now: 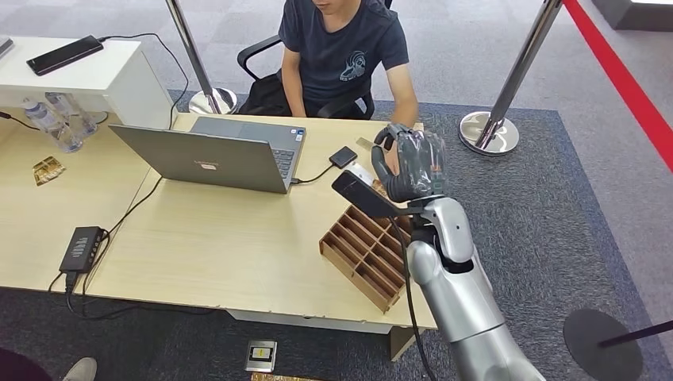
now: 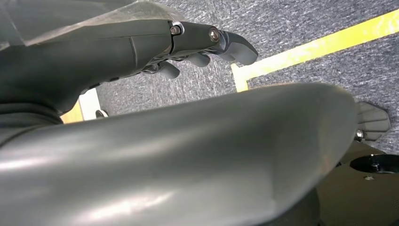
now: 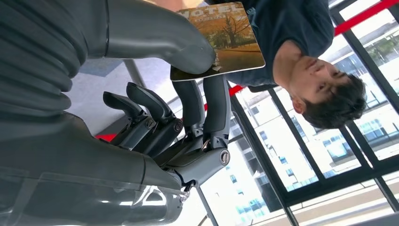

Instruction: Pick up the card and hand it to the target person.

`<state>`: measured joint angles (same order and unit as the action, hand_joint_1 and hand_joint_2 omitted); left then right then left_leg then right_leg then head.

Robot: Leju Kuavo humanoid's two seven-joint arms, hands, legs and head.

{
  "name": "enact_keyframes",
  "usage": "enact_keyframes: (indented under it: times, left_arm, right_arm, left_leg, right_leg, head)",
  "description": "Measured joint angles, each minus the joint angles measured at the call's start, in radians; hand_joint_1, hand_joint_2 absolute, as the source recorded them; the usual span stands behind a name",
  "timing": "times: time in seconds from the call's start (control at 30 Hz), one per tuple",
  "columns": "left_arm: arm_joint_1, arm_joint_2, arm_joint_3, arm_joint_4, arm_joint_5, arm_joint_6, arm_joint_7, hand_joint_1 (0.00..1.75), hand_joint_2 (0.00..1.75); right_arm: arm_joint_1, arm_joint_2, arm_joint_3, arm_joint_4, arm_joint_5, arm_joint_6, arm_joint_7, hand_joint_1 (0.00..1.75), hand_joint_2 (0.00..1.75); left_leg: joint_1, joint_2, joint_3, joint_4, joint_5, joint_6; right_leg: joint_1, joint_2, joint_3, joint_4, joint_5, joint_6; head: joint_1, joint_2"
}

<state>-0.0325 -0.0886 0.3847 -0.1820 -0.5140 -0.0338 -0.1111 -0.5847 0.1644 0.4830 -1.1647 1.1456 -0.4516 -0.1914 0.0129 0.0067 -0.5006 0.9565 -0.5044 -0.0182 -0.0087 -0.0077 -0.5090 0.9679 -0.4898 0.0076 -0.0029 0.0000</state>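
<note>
right robot hand (image 3: 188,94) with card (image 3: 226,35) pinched between thumb and fingers (image 3: 216,101)

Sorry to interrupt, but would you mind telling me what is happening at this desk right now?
The humanoid robot's right hand is raised over the far right corner of the light wooden desk, pinching an orange-and-brown printed card between thumb and fingers. It holds the card out toward the seated person in a dark blue T-shirt, who has not taken it. A brown slotted cardboard card holder sits below the arm, beside an open grey laptop. The left hand hangs low over grey carpet, holding nothing.
</note>
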Motion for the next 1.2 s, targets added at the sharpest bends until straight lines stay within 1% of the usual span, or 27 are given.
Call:
enact_keyframes:
  times: [0.17,0.37,0.57,0.93,0.97,1.07,1.1,1.2]
  left_arm:
    - [-0.001,-0.004,0.002,0.0,-0.008,0.001,0.0,0.0,0.0]
    - [-0.001,-0.006,0.003,0.0,-0.007,0.004,0.0,0.0,0.0]
    - [-0.001,-0.006,0.004,0.0,-0.006,0.004,0.0,0.0,0.0]
    - [-0.001,-0.006,0.019,0.0,-0.002,0.007,0.0,0.0,0.0]
    - [-0.001,-0.006,0.02,0.0,-0.002,0.007,0.0,0.0,0.0]
    - [-0.001,-0.006,0.021,0.0,-0.003,0.007,0.0,0.0,0.0]
    - [-0.001,-0.006,0.021,0.0,-0.003,0.008,0.0,0.0,0.0]
    - [-0.001,-0.007,0.022,0.0,-0.004,0.01,0.002,0.0,0.0]
  right_arm:
    - [-0.087,0.045,0.006,0.171,0.004,-0.105,-0.014,1.75,1.75]
    - [-0.14,0.084,0.008,0.323,-0.006,-0.135,-0.027,1.75,1.75]
    - [-0.155,0.104,0.008,0.387,-0.003,-0.142,-0.023,1.75,1.75]
    - [-0.165,0.12,0.008,0.451,0.022,-0.148,0.006,1.75,1.75]
    - [-0.165,0.12,0.008,0.455,0.023,-0.148,0.007,1.71,1.75]
    - [-0.166,0.121,0.008,0.462,0.022,-0.149,0.011,0.4,1.75]
    - [-0.166,0.121,0.008,0.463,0.02,-0.15,0.012,0.0,1.75]
    - [-0.165,0.12,0.008,0.464,0.003,-0.152,0.008,0.0,1.75]
  left_leg:
    - [0.0,0.0,0.0,0.0,0.0,0.0]
    - [0.0,0.0,0.0,0.0,0.0,0.0]
    - [0.0,0.0,0.0,0.0,0.0,0.0]
    - [0.0,0.0,0.0,0.0,0.0,0.0]
    - [0.0,0.0,0.0,0.0,0.0,0.0]
    - [0.0,0.0,0.0,0.0,0.0,0.0]
    - [0.0,0.0,0.0,0.0,0.0,0.0]
    - [0.0,0.0,0.0,0.0,0.0,0.0]
  right_leg:
    - [0.0,0.0,0.0,0.0,0.0,0.0]
    - [0.0,0.0,0.0,0.0,0.0,0.0]
    - [0.0,0.0,0.0,0.0,0.0,0.0]
    - [0.0,0.0,0.0,0.0,0.0,0.0]
    - [0.0,0.0,0.0,0.0,0.0,0.0]
    - [0.0,0.0,-0.001,0.0,0.0,0.0]
    - [0.0,0.0,-0.001,0.0,0.0,0.0]
    - [0.0,0.0,-0.001,0.0,0.0,0.0]
  head:
    - [0.0,0.0]
    - [0.0,0.0]
    - [0.0,0.0]
    - [0.0,0.0]
    - [0.0,0.0]
    - [0.0,0.0]
    - [0.0,0.0]
    - [0.0,0.0]
